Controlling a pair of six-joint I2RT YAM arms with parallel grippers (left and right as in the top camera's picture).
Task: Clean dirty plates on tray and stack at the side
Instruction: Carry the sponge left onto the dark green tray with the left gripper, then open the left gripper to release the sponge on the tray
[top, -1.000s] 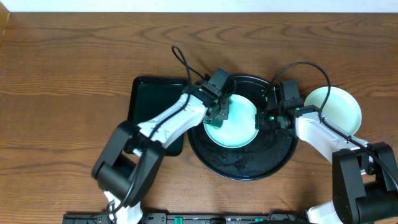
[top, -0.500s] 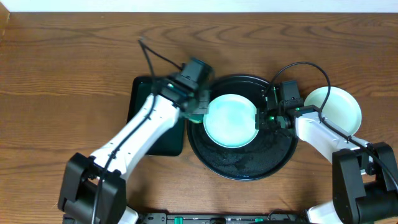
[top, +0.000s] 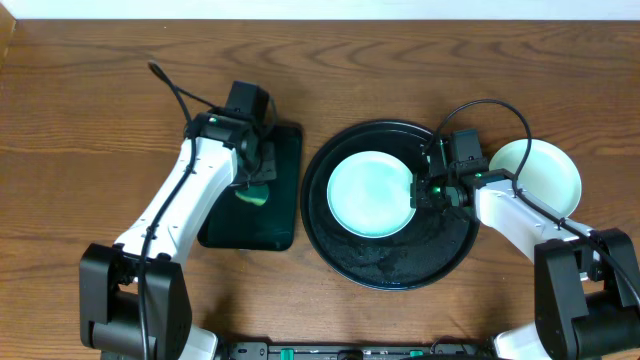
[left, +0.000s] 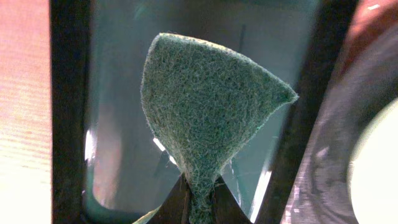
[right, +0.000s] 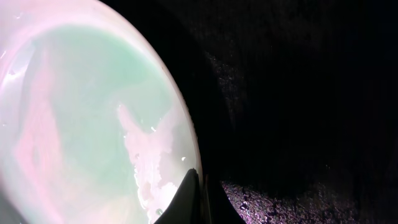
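Overhead view.
- Round black tray (top: 390, 268) sits right of centre on the wooden desk (top: 100, 100).
- One mint-green plate (top: 370, 193) lies flat inside it, toward the upper part, with bare wet-looking tray floor below.
- The plate's surface shows no clear smear from above.
- Second pale plate (top: 545, 175) rests on the desk just beside the tray's right rim, partly under the right arm. Cannot tell if it is one plate or a stack.

Left arm.
- Reaches over the rectangular black tray (top: 280, 220), which is left of the round one.
- Left fingers (left: 176, 206) are pinched tight on the narrow end of a green scouring pad (left: 205, 112).
- In the wrist view the pad fans out above the tray's shiny floor.
- The pad does not touch the floor.

Right arm.
- Right fingers (right: 191, 202) are closed, with barely a line between them.
- Their tips sit at the mint-green plate's right rim, where plate meets tray floor.
- Cannot tell if the rim is nipped between them or only touched.
- The plate surface near the tips looks wet and streaky.
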